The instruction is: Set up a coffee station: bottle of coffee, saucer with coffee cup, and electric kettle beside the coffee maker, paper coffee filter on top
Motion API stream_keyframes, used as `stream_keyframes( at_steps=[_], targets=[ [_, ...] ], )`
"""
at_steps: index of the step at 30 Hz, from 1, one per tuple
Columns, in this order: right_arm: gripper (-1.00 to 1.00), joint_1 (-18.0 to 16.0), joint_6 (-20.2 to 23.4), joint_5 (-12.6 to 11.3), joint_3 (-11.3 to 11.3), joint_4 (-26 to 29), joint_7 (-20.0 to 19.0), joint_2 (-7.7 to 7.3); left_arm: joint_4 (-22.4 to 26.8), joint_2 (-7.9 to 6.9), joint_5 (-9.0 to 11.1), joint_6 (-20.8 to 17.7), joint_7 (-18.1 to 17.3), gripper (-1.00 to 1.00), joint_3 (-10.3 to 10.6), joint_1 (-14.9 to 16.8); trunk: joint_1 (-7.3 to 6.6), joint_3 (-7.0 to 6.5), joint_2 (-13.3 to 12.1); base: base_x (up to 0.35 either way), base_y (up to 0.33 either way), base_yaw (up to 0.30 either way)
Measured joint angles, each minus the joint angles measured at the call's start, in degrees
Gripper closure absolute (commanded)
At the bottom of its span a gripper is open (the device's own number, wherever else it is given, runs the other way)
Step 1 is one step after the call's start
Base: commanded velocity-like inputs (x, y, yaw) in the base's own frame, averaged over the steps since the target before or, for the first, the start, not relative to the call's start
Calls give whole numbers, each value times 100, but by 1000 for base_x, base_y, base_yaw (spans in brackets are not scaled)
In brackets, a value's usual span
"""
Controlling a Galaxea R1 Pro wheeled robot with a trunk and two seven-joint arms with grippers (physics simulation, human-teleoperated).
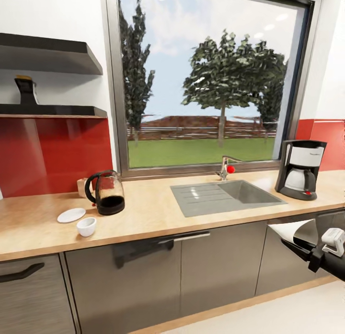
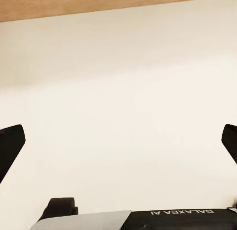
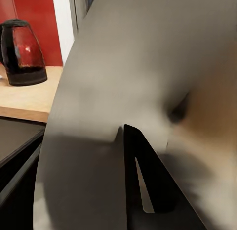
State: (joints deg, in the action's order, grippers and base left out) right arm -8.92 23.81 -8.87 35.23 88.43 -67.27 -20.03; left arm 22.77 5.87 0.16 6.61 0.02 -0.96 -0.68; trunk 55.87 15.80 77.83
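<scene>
The coffee maker [image 1: 300, 168] stands at the right end of the kitchen countertop [image 1: 153, 209]. At the left end are the glass electric kettle [image 1: 108, 192], the white saucer [image 1: 71, 215] and, just in front of it on the bare wood, the coffee cup [image 1: 86, 226]. The bottle of coffee [image 1: 26, 90] sits on the dark wall shelf. Below the counter edge at the right, my right gripper [image 1: 302, 244] is shut on the paper coffee filter [image 1: 297, 230]. Up close, the filter [image 3: 128, 76] covers one dark finger [image 3: 148, 185], with the kettle [image 3: 22, 52] behind. My left gripper [image 2: 118, 141] is open over pale floor.
A grey inset sink [image 1: 225, 197] with a red-knobbed tap [image 1: 226, 168] lies between the kettle and the coffee maker. A small wooden block [image 1: 81, 185] stands behind the kettle. Dark cabinet fronts with handles [image 1: 184, 238] run under the counter, and a large window is behind it.
</scene>
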Motion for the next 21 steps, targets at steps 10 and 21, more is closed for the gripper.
stream_keyframes(
  at_steps=[10, 21],
  targets=[
    [100, 0, 0, -1, -1, 0, 0, 0, 0, 0, 0, -4, 1, -100, 0, -1, -219, -92, -400, 0, 0, -82],
    [100, 0, 0, -1, 3, 0, 0, 0, -5, 0, 0, -6, 3, -100, 0, 0, -460, -193, -841, 0, 0, -82]
  ],
)
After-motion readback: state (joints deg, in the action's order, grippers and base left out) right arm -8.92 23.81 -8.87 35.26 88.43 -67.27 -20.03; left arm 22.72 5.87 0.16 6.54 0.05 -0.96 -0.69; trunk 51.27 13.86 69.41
